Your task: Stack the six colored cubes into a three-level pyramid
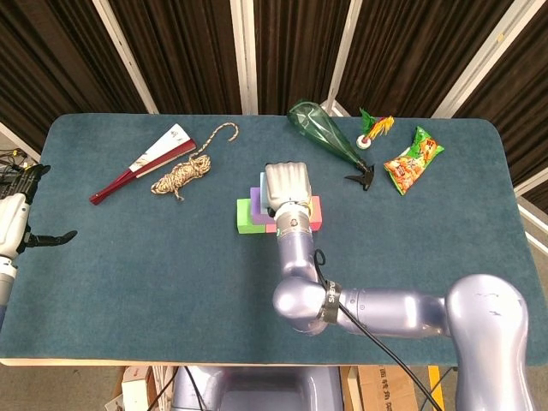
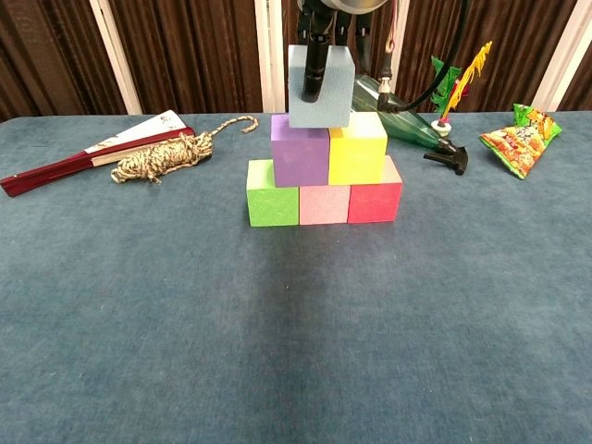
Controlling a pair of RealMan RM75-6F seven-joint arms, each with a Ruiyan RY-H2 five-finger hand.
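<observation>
Six cubes are visible. Three stand in a row on the bench (image 2: 139, 324): green cube (image 2: 272, 205), pink cube (image 2: 324, 204), red cube (image 2: 375, 200). Two rest on them: purple cube (image 2: 300, 150) and yellow cube (image 2: 357, 148). The right hand (image 1: 285, 187) holds one light blue cube (image 2: 320, 86) just above these two. The left hand (image 1: 19, 224) is at the bench edge, fingers apart, holding nothing.

Setting: robotics lab test bay, staged rather than domestic. Evidence: surface (image 1: 171, 257) covered edge to edge in teal felt-like cloth; dark brown curtains (image 1: 188, 51) with pale vertical strips close off the whole background. Unrelated props are scattered along the far side: folded fan (image 1: 141, 163), rope coil (image 1: 181, 175), green bottle (image 1: 321, 133), snack packet (image 1: 413, 160). Cardboard boxes (image 1: 377, 390) and cabling sit on the floor below the near edge.
</observation>
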